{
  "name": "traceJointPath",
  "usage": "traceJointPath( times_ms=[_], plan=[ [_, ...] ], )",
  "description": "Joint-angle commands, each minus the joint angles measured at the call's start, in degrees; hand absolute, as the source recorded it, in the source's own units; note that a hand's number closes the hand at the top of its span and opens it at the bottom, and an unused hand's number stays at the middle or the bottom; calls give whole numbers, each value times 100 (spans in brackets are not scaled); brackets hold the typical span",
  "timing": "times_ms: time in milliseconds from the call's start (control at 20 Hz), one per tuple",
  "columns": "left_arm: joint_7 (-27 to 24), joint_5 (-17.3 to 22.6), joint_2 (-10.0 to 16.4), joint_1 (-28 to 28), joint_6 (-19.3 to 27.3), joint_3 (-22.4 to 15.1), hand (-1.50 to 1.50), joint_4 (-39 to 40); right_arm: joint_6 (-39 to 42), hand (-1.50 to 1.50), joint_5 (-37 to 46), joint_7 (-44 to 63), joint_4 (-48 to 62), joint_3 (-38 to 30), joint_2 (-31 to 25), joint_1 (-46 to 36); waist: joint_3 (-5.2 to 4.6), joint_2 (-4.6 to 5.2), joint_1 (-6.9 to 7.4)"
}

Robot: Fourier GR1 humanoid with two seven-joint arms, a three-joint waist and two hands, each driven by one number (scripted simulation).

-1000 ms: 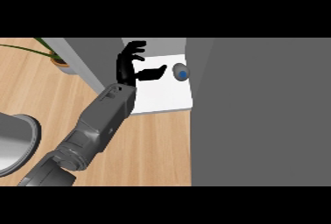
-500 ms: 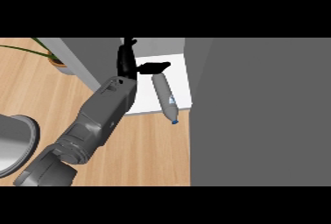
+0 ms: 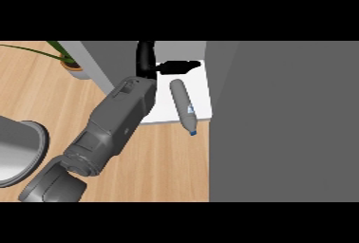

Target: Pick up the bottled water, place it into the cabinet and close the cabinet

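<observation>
The water bottle (image 3: 182, 102) is grey with a blue cap. It lies on its side on the white cabinet shelf (image 3: 157, 116), and its cap end reaches past the shelf's front edge. My left hand (image 3: 145, 58) is just left of and beyond the bottle. Its fingers point straight into the cabinet and its thumb (image 3: 179, 66) sticks out to the right above the bottle's base. The hand is open and holds nothing. The grey forearm (image 3: 116, 123) lies alongside the bottle's left. My right hand does not show.
The open grey cabinet door (image 3: 284, 123) fills the right side, close beside the bottle. A potted plant (image 3: 70, 64) stands at the upper left. A grey round vessel (image 3: 17, 152) sits at the left edge on the wooden floor (image 3: 165, 163).
The bottle stood upright by the thumb a second ago; now it lies flat on the shelf, cap toward me. The hand has let go and its fingers have straightened deeper into the cabinet.
</observation>
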Motion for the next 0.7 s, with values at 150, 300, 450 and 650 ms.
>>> traceJointPath(
  times_ms=[150, 300, 450, 650],
  plan=[
    [-468, 50, -70, 283, -526, 176, -150, -74, -106, -150, -424, 464, -776, 66, 2, 285, 3, -57, 144],
    [-218, 165, -170, 366, -438, 39, -150, -426, -127, -150, -325, 489, -810, 167, 74, 329, 5, -103, 152],
    [-424, 112, -171, 902, -477, -71, -150, -790, -78, -150, -514, 358, -623, -82, 4, 326, 8, -153, 289],
    [-82, 310, -172, 1302, -647, -428, -150, -1497, -194, -150, -185, 413, -683, 224, 152, 323, 7, -165, 305]
  ],
)
